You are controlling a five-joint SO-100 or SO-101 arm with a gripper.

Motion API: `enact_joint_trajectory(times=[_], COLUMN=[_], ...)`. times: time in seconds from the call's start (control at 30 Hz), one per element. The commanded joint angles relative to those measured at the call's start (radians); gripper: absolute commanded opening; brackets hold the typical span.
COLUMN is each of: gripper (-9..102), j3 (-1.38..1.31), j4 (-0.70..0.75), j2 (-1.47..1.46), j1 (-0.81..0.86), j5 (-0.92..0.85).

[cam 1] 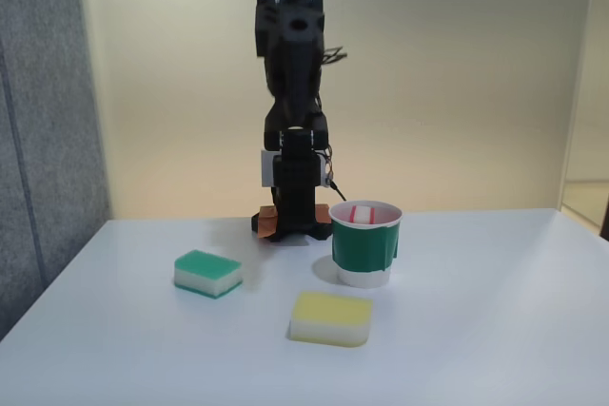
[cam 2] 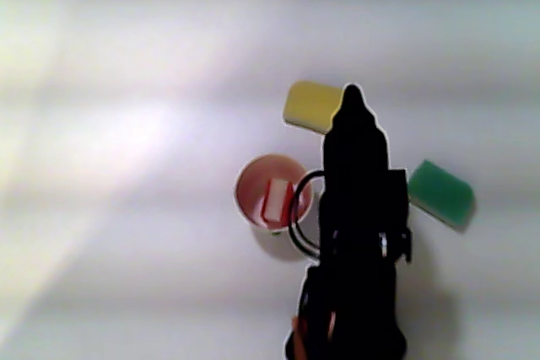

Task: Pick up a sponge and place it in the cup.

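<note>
Sponge (cam 2: pixel 275 201), red-white layered, on edge inside green cup (cam 1: pixel 364 249); end effector (cam 2: pixel 353 99) state unclear.

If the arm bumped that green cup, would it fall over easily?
Probably. The cup looks like thin paper, so likely light. It stands taller than the sponges on a narrower base, and it holds just the small red sponge, adding little weight. It might slide first.

Fixed view low, frontal, facing arm (cam 1: pixel 295 111); other view apparently overhead, blurry, sharing cup (cam 1: pixel 364 244), sponges
</note>
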Motion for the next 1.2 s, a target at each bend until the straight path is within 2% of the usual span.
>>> enact_joint_trajectory(times=[0.0,0.27,0.53,1.17], gripper=[0,0,0,0], j3=[0.072,0.314,0.476,0.744], j4=[-0.049,-0.130,-0.149,-0.129], j2=[0.078,0.272,0.422,0.433], j1=[0.057,0.075,0.075,0.009], j5=[-0.008,0.026,0.048,0.067])
